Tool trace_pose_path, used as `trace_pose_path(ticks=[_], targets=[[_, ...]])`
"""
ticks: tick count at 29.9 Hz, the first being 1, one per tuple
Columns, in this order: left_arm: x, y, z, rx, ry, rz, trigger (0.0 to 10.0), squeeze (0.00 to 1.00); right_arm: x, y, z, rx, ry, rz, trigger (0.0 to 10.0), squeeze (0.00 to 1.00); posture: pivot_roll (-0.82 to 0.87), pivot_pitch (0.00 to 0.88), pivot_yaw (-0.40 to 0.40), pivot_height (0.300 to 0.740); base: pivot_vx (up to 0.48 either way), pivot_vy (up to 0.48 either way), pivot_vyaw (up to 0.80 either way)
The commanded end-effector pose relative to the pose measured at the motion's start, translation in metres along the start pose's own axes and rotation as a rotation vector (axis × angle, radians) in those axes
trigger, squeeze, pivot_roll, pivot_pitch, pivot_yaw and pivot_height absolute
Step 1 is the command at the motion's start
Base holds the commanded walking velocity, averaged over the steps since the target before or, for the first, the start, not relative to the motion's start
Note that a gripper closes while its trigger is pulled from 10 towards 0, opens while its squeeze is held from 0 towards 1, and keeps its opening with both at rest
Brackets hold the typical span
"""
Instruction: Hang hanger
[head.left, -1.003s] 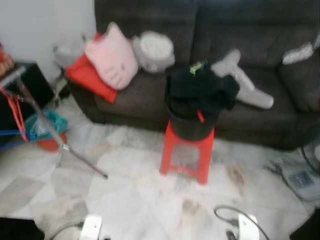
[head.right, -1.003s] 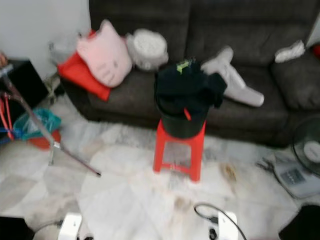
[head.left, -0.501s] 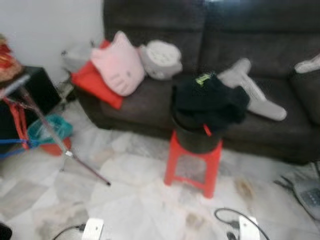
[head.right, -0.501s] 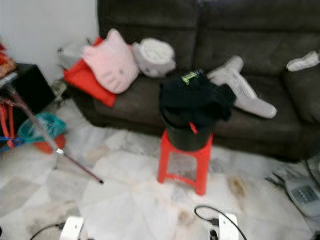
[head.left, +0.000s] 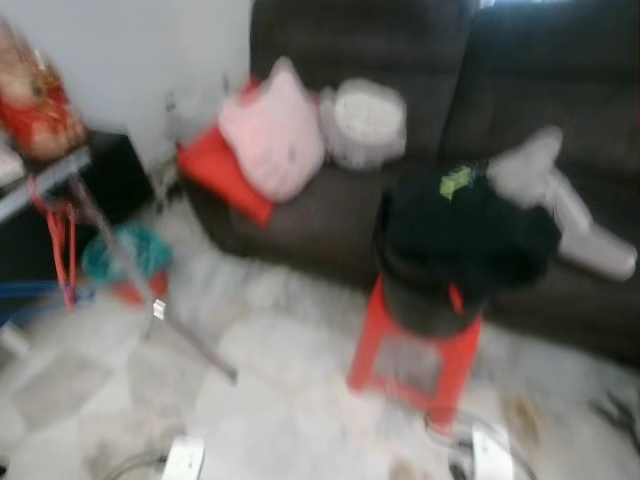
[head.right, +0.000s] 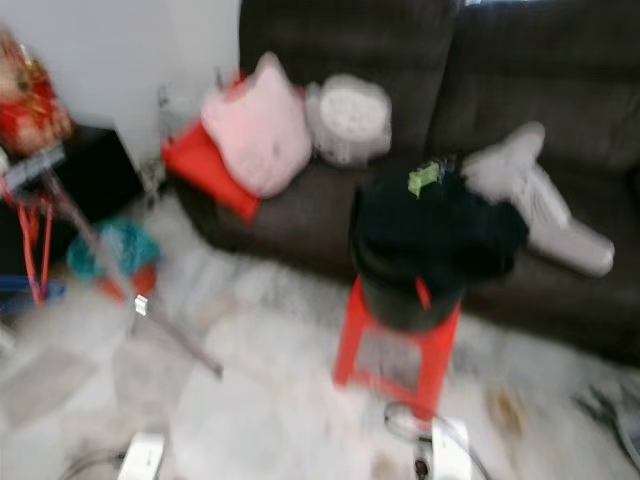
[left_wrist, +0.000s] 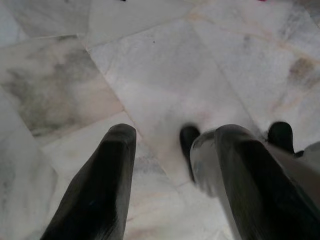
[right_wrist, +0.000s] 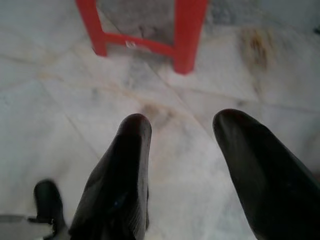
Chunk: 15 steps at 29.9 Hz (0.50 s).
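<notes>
Right gripper (right_wrist: 182, 130) parted, near red stool (right_wrist: 145, 30)

Head views: heavy motion blur, even indoor light; wrist views: sharper, fingers out of focus

Both eye views are smeared throughout; edges of the dark sofa (head.left: 420, 60), red stool (head.left: 410, 355) and pink cushion (head.left: 272, 140) are soft, and small details are unreadable. Illumination is diffuse and moderately bright, with no glare and only faint shadows on the pale marble floor (head.left: 270, 400). The sofa and the black heap (head.right: 435, 235) on the stool lose detail in the dark tones. In the wrist views the floor veining is fairly crisp, while the near black fingers (left_wrist: 100, 190) (right_wrist: 122, 175) are blurred, with a weak sheen
</notes>
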<state>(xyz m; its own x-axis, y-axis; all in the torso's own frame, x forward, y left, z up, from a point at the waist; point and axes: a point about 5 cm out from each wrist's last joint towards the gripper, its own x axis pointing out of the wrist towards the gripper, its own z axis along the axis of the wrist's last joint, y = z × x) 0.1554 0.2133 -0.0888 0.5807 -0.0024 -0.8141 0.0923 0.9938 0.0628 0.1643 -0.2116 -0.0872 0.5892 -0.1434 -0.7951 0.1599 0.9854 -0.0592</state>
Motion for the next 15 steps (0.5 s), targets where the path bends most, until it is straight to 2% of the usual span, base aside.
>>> trace_pose_path(ticks=[1, 2, 10, 15], targets=[[-0.0022, 0.0062, -0.0049, 0.009, 0.016, 0.019, 10.0, 0.0, 0.0004, 0.0093, -0.0007, 0.017, 0.006, 0.019, 10.0, 0.0, -0.06, 0.0, 0.02, 0.74, 0.255, 0.0, 0.0], [-0.0022, 0.0061, -0.0049, 0.009, 0.016, 0.019, 10.0, 0.0, 0.0004, 0.0094, -0.0005, 0.017, 0.006, 0.019, 10.0, 0.0, -0.06, 0.0, 0.02, 0.74, 0.255, 0.0, 0.0], [-0.0021, 0.0061, -0.0054, 0.014, 0.02, 0.025, 10.0, 0.0, 0.0006, 0.0095, -0.0001, 0.011, 0.007, 0.022, 10.0, 0.0, -0.06, 0.0, 0.021, 0.74, 0.252, 0.0, -0.76], [-0.0034, 0.0124, -0.007, 0.028, 0.034, 0.041, 10.0, 0.0, 0.0009, 0.0095, 0.0023, 0.017, -0.007, 0.019, 10.0, 0.0, -0.06, 0.0, 0.02, 0.74, 0.049, 0.0, 0.0]])
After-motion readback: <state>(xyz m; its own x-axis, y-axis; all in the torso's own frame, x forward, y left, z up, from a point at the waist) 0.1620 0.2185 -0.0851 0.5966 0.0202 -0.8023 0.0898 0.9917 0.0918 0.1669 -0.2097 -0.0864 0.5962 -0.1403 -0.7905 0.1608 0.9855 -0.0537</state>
